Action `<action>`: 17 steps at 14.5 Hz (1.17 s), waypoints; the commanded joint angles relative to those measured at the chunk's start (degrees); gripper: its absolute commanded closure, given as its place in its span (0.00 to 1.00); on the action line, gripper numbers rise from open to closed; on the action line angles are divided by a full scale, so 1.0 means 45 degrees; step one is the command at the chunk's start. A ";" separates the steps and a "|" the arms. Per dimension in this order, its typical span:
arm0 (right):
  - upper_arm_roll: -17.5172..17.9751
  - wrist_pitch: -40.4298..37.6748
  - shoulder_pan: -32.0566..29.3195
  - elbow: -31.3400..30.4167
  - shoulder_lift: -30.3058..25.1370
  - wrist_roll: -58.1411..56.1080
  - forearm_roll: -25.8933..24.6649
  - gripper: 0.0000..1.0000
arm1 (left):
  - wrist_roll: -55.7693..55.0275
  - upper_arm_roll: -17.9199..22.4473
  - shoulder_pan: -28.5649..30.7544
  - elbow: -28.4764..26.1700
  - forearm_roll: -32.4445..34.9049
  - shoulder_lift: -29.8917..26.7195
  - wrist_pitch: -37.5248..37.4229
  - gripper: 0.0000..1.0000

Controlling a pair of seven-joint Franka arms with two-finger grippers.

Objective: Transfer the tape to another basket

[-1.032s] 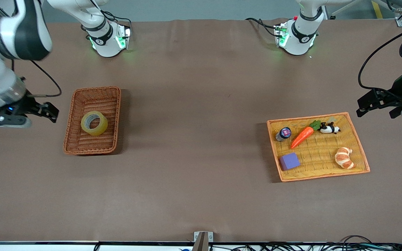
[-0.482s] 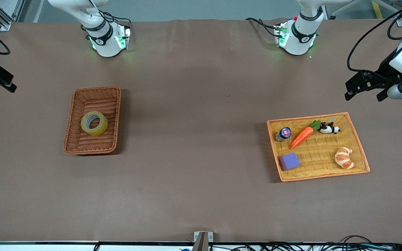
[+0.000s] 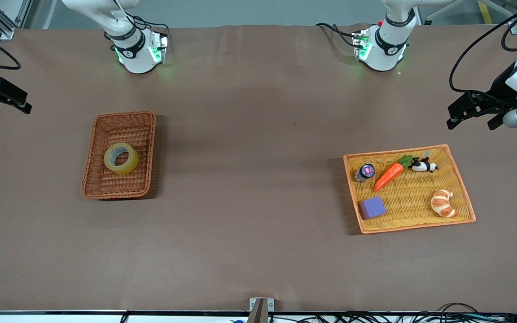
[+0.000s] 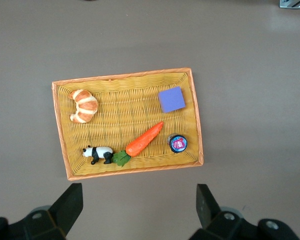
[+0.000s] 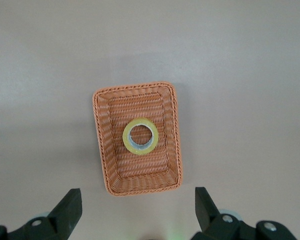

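Left to right in my front view:

1. Right gripper point(image 3: 2, 96), upper left edge of frame, up over bare table point(image 3: 249, 134); jaws spread, empty.
2. Basket point(image 3: 101, 190), left-centre, reddish-brown, deep. Tape point(image 3: 121, 158) lies flat in it, near the middle, hole up.
3. Tray point(image 3: 413, 224), right-centre, flat, orange-yellow. I count a jar point(image 3: 365, 172), block point(image 3: 372, 207), carrot point(image 3: 388, 176), panda point(image 3: 423, 165) and croissant point(image 3: 442, 202), all apart except carrot leaves beside the panda.
4. Left gripper point(image 3: 474, 112), upper right edge, up over bare table above the tray in frame; jaws spread, empty.
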 commanded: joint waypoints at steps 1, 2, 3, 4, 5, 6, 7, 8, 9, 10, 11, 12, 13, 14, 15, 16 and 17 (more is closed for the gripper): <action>0.0022 -0.0205 -0.0071 0.0277 0.0103 -0.0218 0.0123 0.00 | 0.0083 0.0019 0.0085 -0.0179 0.0001 -0.0287 0.0120 0.00; 0.0041 -0.0166 -0.0051 0.0277 0.0084 -0.0218 0.0143 0.00 | 0.0083 0.0019 0.0085 -0.0179 0.0001 -0.0287 0.0120 0.00; 0.0042 -0.0146 -0.0070 0.0277 0.0083 -0.0218 0.0181 0.00 | 0.0083 0.0019 0.0066 -0.0179 0.0001 -0.0287 0.0120 0.00; 0.0042 -0.0146 -0.0090 0.0297 0.0083 -0.0218 0.0201 0.00 | 0.0083 0.0019 0.0066 -0.0179 0.0001 -0.0249 0.0120 0.00; 0.0042 -0.0166 -0.0090 0.0278 0.0083 -0.0218 0.0221 0.00 | 0.0103 0.0019 0.0085 -0.0159 0.0001 -0.0229 0.0120 0.00; 0.0042 -0.0185 -0.0090 0.0277 0.0083 -0.0218 0.0240 0.00 | 0.0122 0.0019 0.0163 -0.0179 0.0001 -0.0229 0.0120 0.00; 0.0042 -0.0166 -0.0090 0.0277 0.0083 -0.0218 0.0240 0.00 | 0.0122 0.0019 0.0279 -0.0179 0.0001 -0.0248 0.0100 0.00; 0.0061 -0.0185 -0.0090 0.0277 0.0083 -0.0238 0.0240 0.00 | 0.0122 0.0019 0.0280 -0.0179 0.0001 -0.0267 0.0061 0.00; 0.0061 -0.0263 -0.0071 0.0277 0.0083 -0.0238 0.0240 0.00 | 0.0122 0.0019 0.0281 -0.0159 0.0001 -0.0287 0.0042 0.00; 0.0061 -0.0263 -0.0090 0.0258 0.0083 -0.0219 0.0240 0.00 | 0.0142 0.0019 0.0319 -0.0140 0.0001 -0.0307 0.0042 0.00; 0.0061 -0.0167 -0.0129 0.0258 0.0083 -0.0218 0.0221 0.00 | 0.0142 0.0019 0.0339 -0.0082 0.0001 -0.0287 0.0022 0.00; 0.0042 -0.0146 -0.0187 0.0258 0.0083 -0.0238 0.0240 0.00 | 0.0142 0.0019 0.0339 -0.0101 0.0001 -0.0287 0.0022 0.00; 0.0022 -0.0146 -0.0188 0.0258 0.0083 -0.0238 0.0260 0.00 | 0.0142 0.0019 0.0339 -0.0081 0.0001 -0.0287 0.0022 0.00; 0.0022 -0.0127 -0.0207 0.0258 0.0103 -0.0238 0.0260 0.00 | 0.0161 0.0019 0.0339 -0.0062 0.0001 -0.0287 0.0022 0.00; 0.0022 -0.0127 -0.0207 0.0258 0.0084 -0.0238 0.0260 0.00 | 0.0181 0.0019 0.0339 -0.0062 0.0001 -0.0287 0.0022 0.00; 0.0022 -0.0127 -0.0207 0.0258 0.0083 -0.0238 0.0260 0.00 | 0.0181 0.0019 0.0339 -0.0081 0.0001 -0.0287 -0.0017 0.00; 0.0022 -0.0146 -0.0227 0.0258 0.0083 -0.0238 0.0279 0.00 | 0.0239 0.0038 0.0358 -0.0081 0.0001 -0.0307 -0.0172 0.00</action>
